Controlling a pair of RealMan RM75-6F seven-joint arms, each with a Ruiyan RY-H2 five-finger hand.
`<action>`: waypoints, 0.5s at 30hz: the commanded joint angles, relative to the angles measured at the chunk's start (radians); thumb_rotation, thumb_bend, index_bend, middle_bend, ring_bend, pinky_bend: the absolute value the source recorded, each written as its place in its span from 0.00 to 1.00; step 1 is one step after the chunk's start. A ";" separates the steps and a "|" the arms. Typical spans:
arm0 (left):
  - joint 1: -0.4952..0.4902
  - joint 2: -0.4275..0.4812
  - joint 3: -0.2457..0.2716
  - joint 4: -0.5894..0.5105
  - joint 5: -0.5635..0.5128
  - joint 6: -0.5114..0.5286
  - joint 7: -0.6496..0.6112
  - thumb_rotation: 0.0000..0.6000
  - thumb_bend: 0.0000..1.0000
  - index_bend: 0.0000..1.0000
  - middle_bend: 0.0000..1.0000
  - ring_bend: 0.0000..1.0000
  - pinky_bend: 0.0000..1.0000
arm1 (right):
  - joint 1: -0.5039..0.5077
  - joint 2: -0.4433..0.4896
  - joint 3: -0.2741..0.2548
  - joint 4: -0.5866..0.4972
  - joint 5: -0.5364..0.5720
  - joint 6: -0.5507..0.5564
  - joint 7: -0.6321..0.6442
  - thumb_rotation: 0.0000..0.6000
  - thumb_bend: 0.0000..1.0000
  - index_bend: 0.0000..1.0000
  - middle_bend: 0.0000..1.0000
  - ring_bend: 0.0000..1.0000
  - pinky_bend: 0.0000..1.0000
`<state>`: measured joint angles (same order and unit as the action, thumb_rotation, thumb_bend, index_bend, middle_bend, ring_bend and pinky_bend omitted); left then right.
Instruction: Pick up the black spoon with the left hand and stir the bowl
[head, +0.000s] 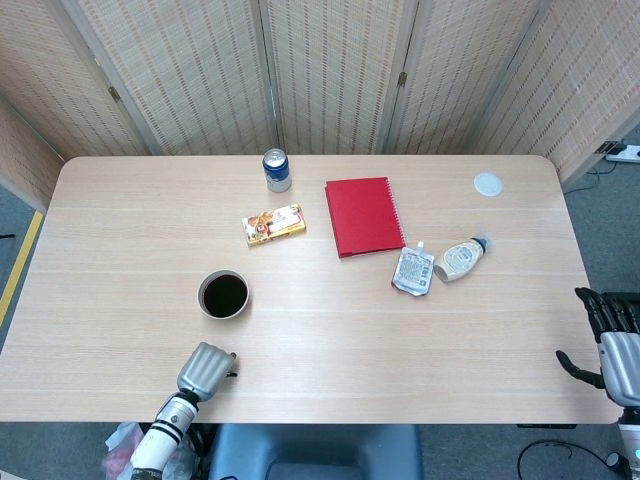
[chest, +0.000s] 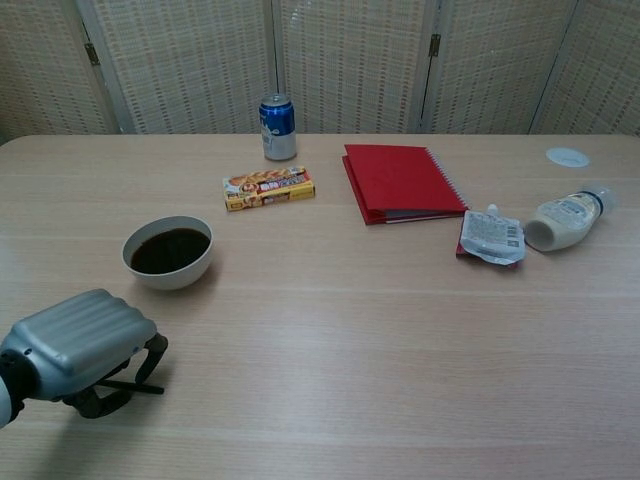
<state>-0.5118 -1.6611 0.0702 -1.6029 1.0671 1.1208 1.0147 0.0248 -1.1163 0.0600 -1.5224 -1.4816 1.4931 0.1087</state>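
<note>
Your left hand (chest: 78, 345) sits at the near left edge, fingers curled down over the thin black spoon (chest: 128, 386), handle running left-right beneath your palm; grip unclear. The white bowl of dark liquid (chest: 168, 251) waits just beyond, slightly right.

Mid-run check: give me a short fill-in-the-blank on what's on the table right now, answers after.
1. The bowl holds a ____ liquid.
2. The notebook has a ____ cover.
3. The blue can stands ____ on the table.
4. The bottle at the table's right lies on its ____.

Answers: dark; red; upright; side
</note>
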 joint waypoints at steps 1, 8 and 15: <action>-0.001 -0.002 0.004 0.001 0.000 0.004 0.007 1.00 0.40 0.54 0.97 0.92 1.00 | -0.001 0.000 0.000 0.000 0.000 0.000 0.000 1.00 0.16 0.00 0.10 0.12 0.08; -0.008 -0.005 0.017 0.004 0.003 0.002 0.021 1.00 0.40 0.55 0.97 0.92 1.00 | -0.002 -0.002 -0.001 0.003 0.002 0.000 0.003 1.00 0.16 0.00 0.10 0.12 0.08; -0.013 -0.007 0.016 0.014 -0.001 -0.006 0.008 1.00 0.43 0.58 0.97 0.92 1.00 | -0.002 -0.003 0.000 0.004 0.003 -0.002 0.003 1.00 0.16 0.00 0.10 0.12 0.08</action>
<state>-0.5247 -1.6682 0.0863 -1.5891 1.0664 1.1158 1.0232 0.0228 -1.1192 0.0596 -1.5182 -1.4786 1.4911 0.1117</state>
